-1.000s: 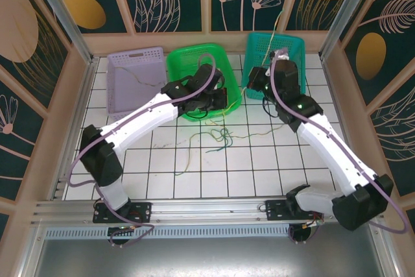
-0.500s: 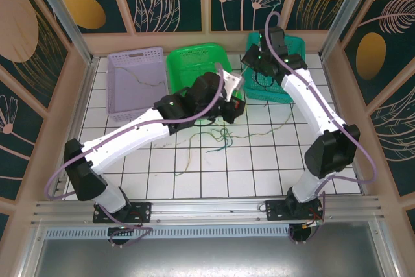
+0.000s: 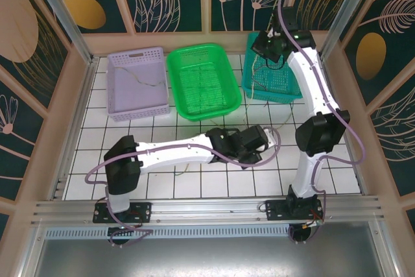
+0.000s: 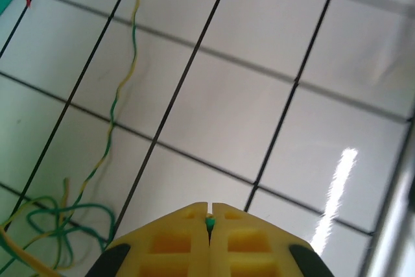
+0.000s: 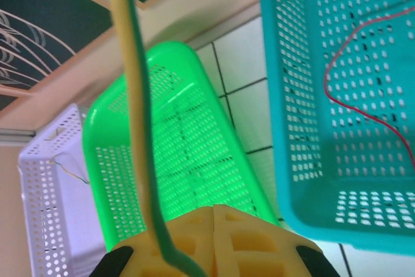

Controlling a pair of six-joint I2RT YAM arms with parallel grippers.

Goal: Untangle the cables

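My left gripper (image 3: 264, 139) lies low over the tiles at the table's middle. In the left wrist view its jaws (image 4: 209, 209) are shut on the tip of a green cable (image 4: 209, 223). A yellow-green cable (image 4: 117, 95) snakes over the tiles to a loose tangle (image 4: 45, 225) at the lower left. My right gripper (image 3: 264, 47) is raised over the teal basket (image 3: 275, 79). Its jaws (image 5: 214, 209) are shut on a yellow-green cable (image 5: 137, 128) that runs taut away from them. A red cable (image 5: 337, 95) lies in the teal basket (image 5: 311, 180).
A green basket (image 3: 201, 82) stands at the back middle, with a purple basket (image 3: 133, 82) to its left holding a pale wire (image 3: 146, 84). The left arm stretches across the tiles over the tangle. Wooden walls enclose the table.
The left arm swept from the green basket down to the table's middle. The right arm swung back over the teal basket with the yellow-green cable.
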